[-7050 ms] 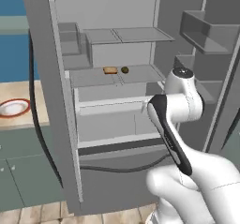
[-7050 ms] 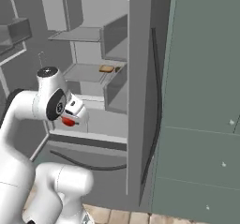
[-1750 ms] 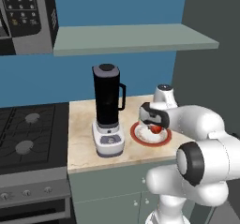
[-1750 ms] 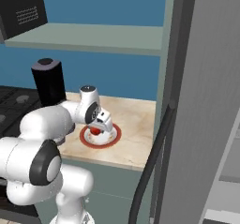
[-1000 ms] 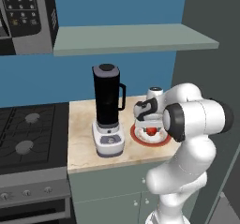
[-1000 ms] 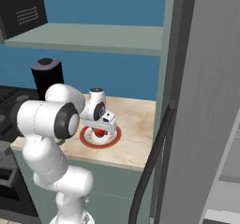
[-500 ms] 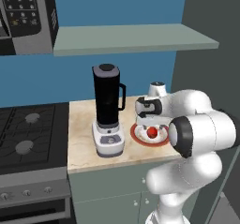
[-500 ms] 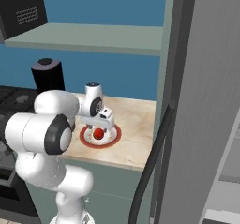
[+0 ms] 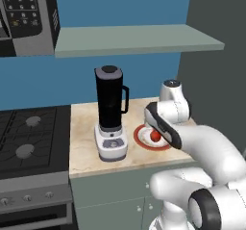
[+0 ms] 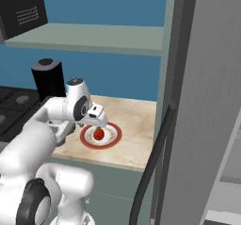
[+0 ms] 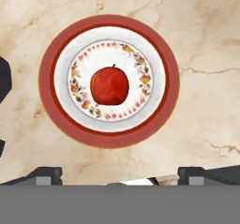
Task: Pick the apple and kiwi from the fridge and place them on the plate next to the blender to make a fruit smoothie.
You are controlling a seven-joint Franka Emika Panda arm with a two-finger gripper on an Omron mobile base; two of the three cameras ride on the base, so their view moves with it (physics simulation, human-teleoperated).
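The red apple [image 11: 109, 85] lies free in the middle of the red-rimmed plate [image 11: 108, 139]. My gripper [image 11: 121, 174] hangs open right above it, one dark fingertip on each side at the bottom of the hand view, touching nothing. From the left base I see the apple [image 9: 155, 135] on the plate [image 9: 142, 137] just right of the black blender [image 9: 111, 111], partly behind my forearm. From the right base the gripper [image 10: 97, 123] hovers over the apple [image 10: 99, 134] and plate [image 10: 112, 136], with the blender [image 10: 48, 80] behind. The fridge [image 10: 207, 101] stands at the right. The kiwi is out of view.
A stove [image 9: 29, 137] adjoins the marble counter [image 9: 86, 149] on the left, under a microwave [image 9: 24, 17]. A grey-green shelf [image 9: 134, 39] hangs above the blender. The open fridge door's edge [image 10: 155, 163] stands close at the counter's right end.
The jaws have spread wide and let go of the apple, which now rests on the plate. The hand has lifted a little and the arm's elbow has swung forward and down.
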